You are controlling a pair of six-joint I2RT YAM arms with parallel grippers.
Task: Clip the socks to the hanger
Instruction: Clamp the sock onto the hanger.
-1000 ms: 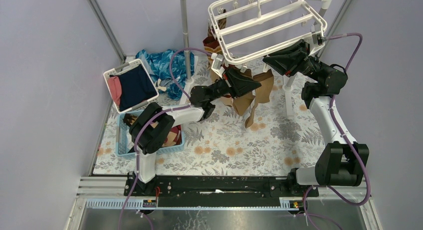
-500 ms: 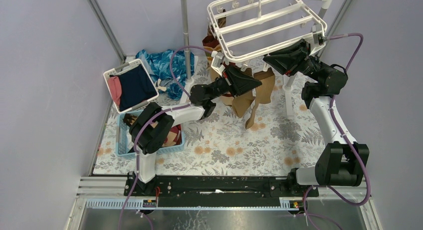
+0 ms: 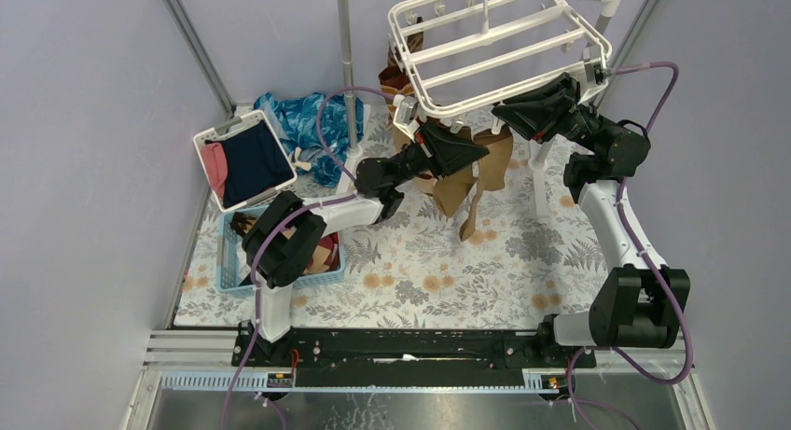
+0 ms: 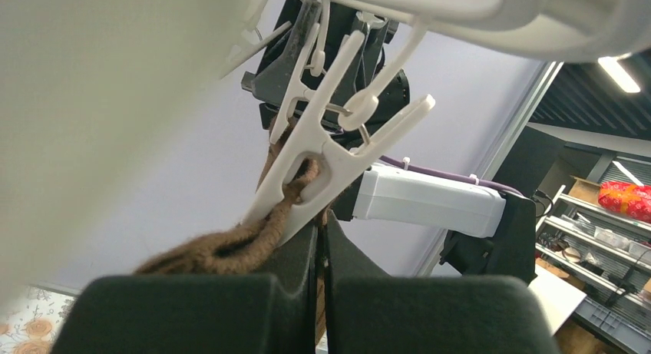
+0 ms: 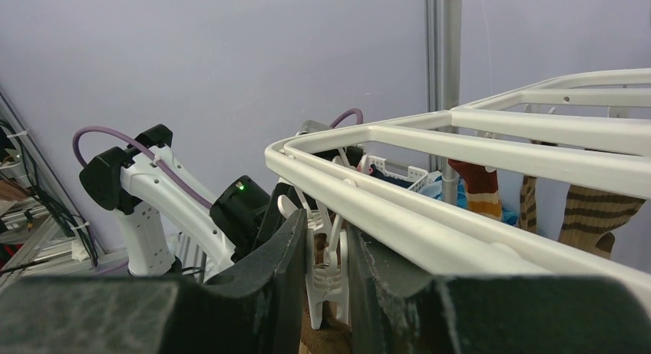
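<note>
The white hanger (image 3: 504, 52) hangs from the rack bar at the back. My left gripper (image 3: 481, 150) is shut on the top of a brown sock (image 3: 457, 192) that dangles below it. In the left wrist view a white clip (image 4: 330, 139) has the sock's brown cuff (image 4: 230, 246) in its mouth, just above my shut gripper (image 4: 322, 285). My right gripper (image 3: 499, 113) sits under the hanger's front rim. In the right wrist view it (image 5: 326, 269) is shut on another clip's (image 5: 328, 277) handles, beside the frame (image 5: 460, 177). Striped socks (image 5: 591, 216) hang at the far side.
A blue basket (image 3: 233, 262) of socks sits at the left on the floral mat (image 3: 420, 262). A white basket (image 3: 210, 136) holds navy and pink clothes. A blue patterned cloth (image 3: 298, 117) lies by the rack pole (image 3: 347, 66). A rack leg (image 3: 539, 183) stands right of the sock.
My left gripper has lifted the sock's top slightly toward the clip. The hanger has stayed in place. The right arm has barely moved.
</note>
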